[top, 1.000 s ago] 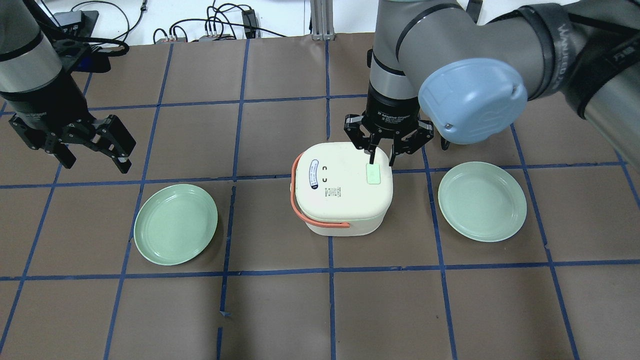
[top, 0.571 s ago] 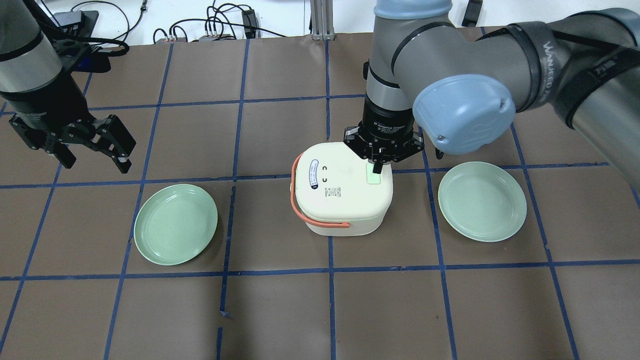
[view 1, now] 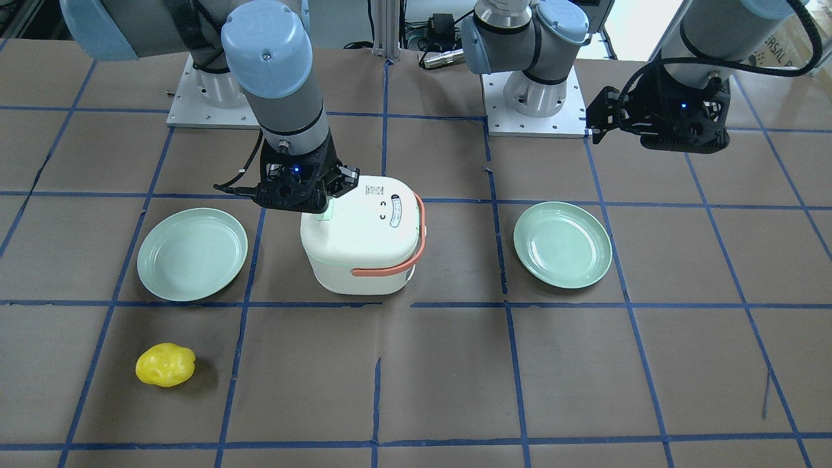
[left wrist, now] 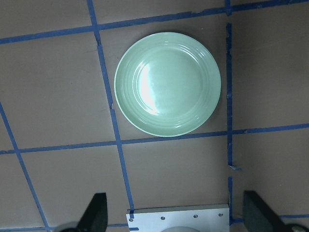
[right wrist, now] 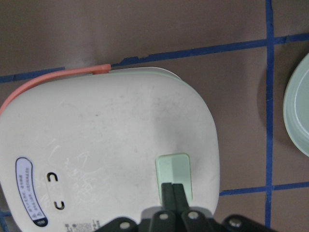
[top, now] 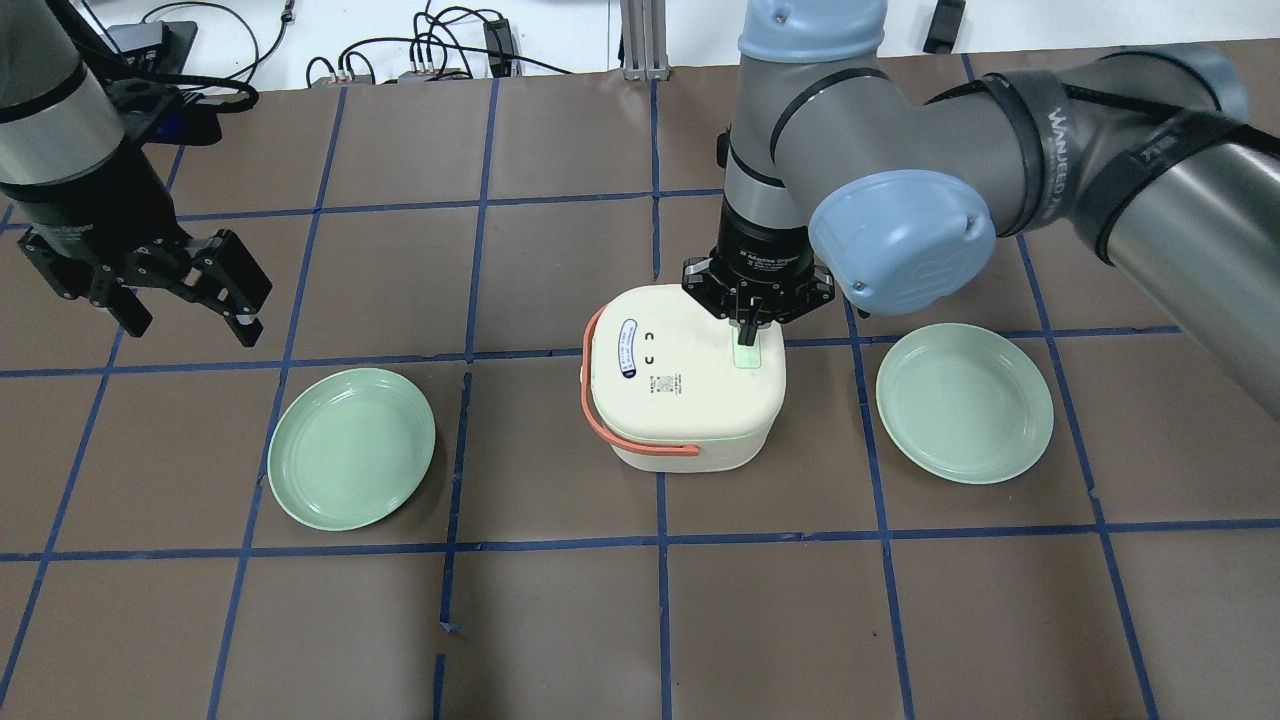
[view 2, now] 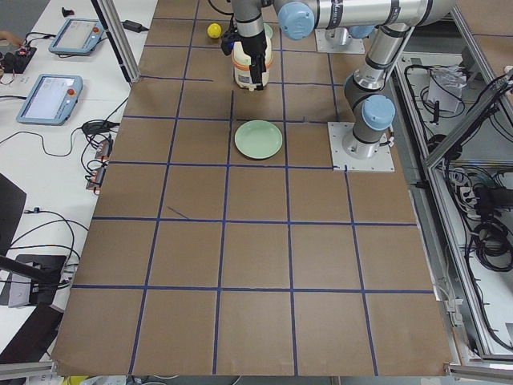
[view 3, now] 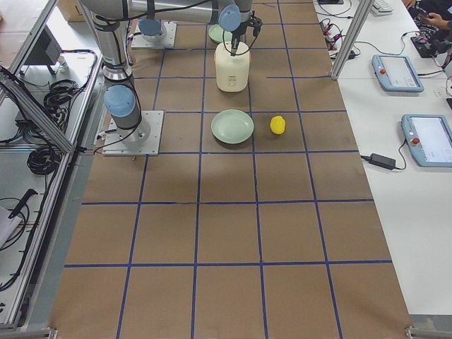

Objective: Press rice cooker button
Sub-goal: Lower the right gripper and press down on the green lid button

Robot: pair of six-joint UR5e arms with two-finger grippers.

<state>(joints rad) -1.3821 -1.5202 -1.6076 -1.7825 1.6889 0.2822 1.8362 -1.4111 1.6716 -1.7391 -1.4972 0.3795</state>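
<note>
While right gripper (right wrist: 172,186), pressed together, partly hides rice cooker (right wrist: 96,140) button (right wrist: 169,166); left gripper (top: 192,328) spread

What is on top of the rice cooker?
A green button, printed marks and the right gripper, shut, pointing down at the button. The closed lid hides the cooker's inside.

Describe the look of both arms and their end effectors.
The right arm and left arm are silver-grey tubes with black wrists. The right arm has round light-blue joint caps and black straps with white lettering. The right end effector and left end effector are black and two-fingered.
</note>
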